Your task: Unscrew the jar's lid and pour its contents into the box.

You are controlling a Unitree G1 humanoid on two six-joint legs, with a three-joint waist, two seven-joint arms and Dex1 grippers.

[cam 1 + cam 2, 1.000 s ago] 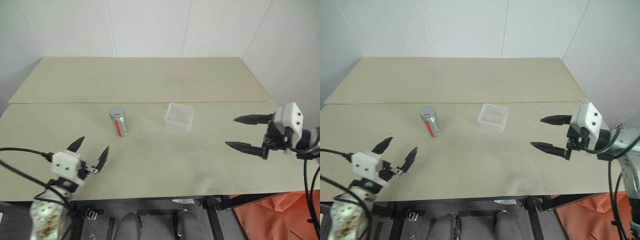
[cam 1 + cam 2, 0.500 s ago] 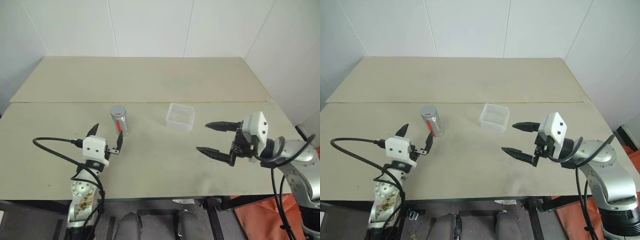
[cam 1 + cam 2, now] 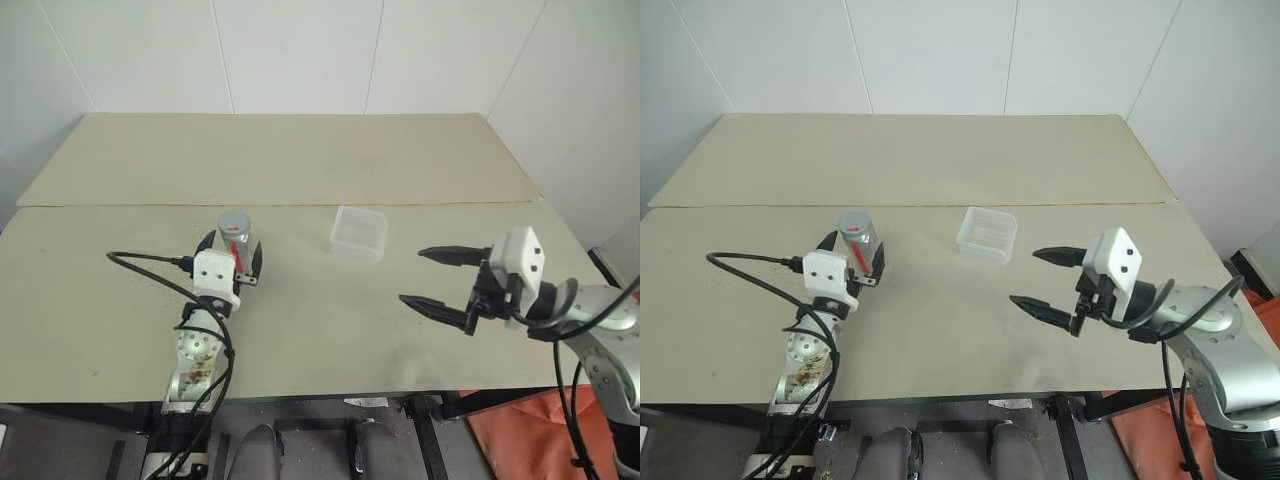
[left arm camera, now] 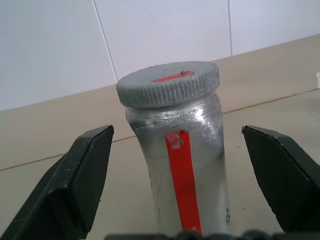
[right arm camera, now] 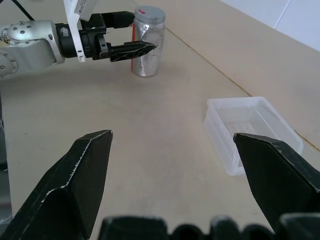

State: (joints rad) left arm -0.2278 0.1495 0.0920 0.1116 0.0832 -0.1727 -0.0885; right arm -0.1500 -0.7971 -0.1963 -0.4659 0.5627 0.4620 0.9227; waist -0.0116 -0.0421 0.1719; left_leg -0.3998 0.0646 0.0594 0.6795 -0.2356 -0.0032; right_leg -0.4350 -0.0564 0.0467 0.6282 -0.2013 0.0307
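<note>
The left tool [image 3: 231, 256] stands wide open, its fingers either side of the upright silvery jar with a red stripe [image 4: 184, 165] (grey ribbed screw lid [image 4: 168, 83] on) without touching, while the right tool [image 3: 437, 279], equally spread, hovers over bare beige counter [image 3: 320, 330] near the clear square plastic box [image 3: 359, 233].

No legible txt; jar [image 4: 182, 155] label just plain red stripe.

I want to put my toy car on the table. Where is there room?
The far half of the table, behind the jar and box, is bare. So is the near strip between the left gripper and right gripper. Around the jar is crowded.
</note>
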